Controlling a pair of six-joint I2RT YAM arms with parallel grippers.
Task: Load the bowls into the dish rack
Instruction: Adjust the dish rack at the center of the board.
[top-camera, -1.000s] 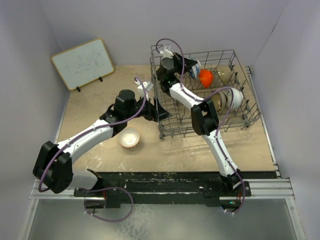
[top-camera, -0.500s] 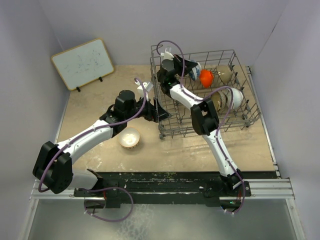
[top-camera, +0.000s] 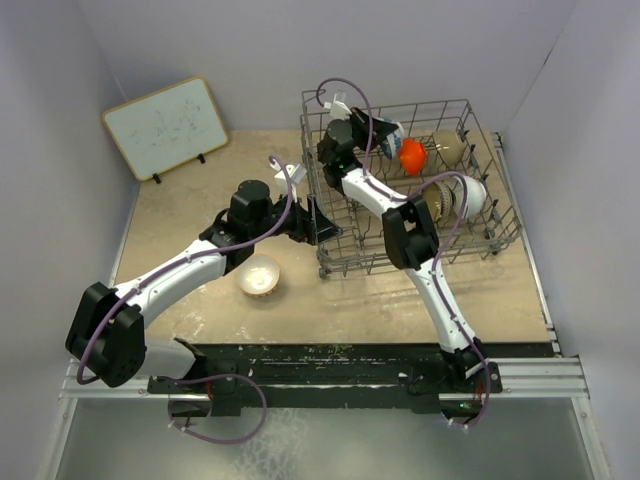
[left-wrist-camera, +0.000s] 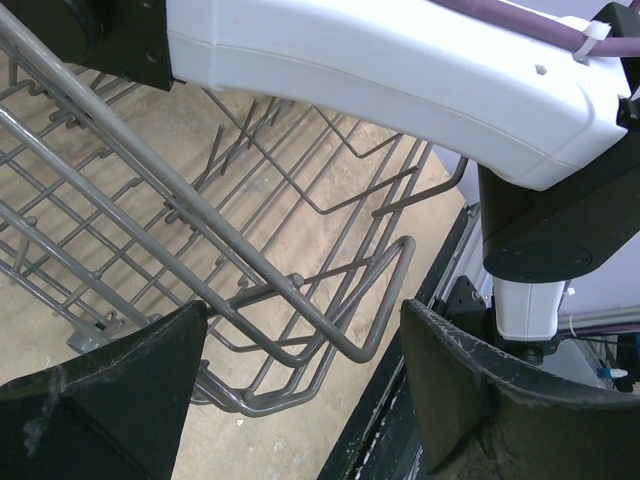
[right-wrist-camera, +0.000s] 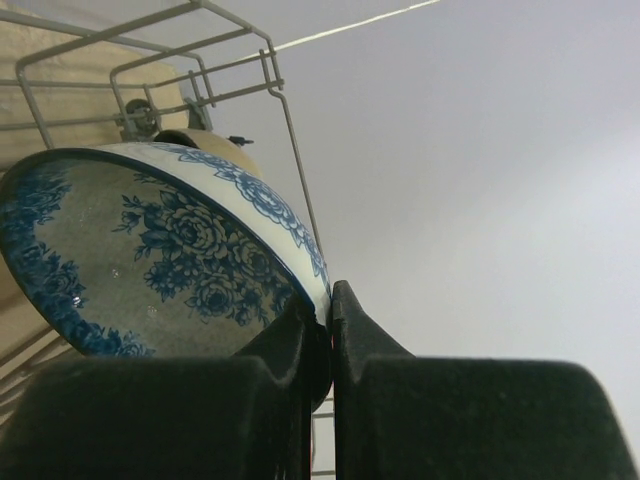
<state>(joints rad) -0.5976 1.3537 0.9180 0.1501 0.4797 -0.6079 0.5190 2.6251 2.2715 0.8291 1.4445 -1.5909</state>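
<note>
Inside the dish rack (top-camera: 490, 245), toward its far-right end, an orange-red bowl (top-camera: 411, 155) and a tan bowl (top-camera: 449, 149) sit among the tines. Nearer, a white bowl (top-camera: 472, 195) leans beside a brown-rimmed bowl (top-camera: 438, 202). Over the rack's far-left part the right fingers (right-wrist-camera: 295, 345) are pinched tight on the rim of the blue-and-white bowl (right-wrist-camera: 150, 260), which is held tilted. A pale bowl (top-camera: 260, 275) sits upright on the worktop (top-camera: 180, 210), left of the rack. Only the right wrist view shows the flower pattern and the grip on the rim. Only the left wrist view shows the left fingers (left-wrist-camera: 110, 395) spread wide, with the rack's looped corner wire (left-wrist-camera: 330, 350) between them.
</note>
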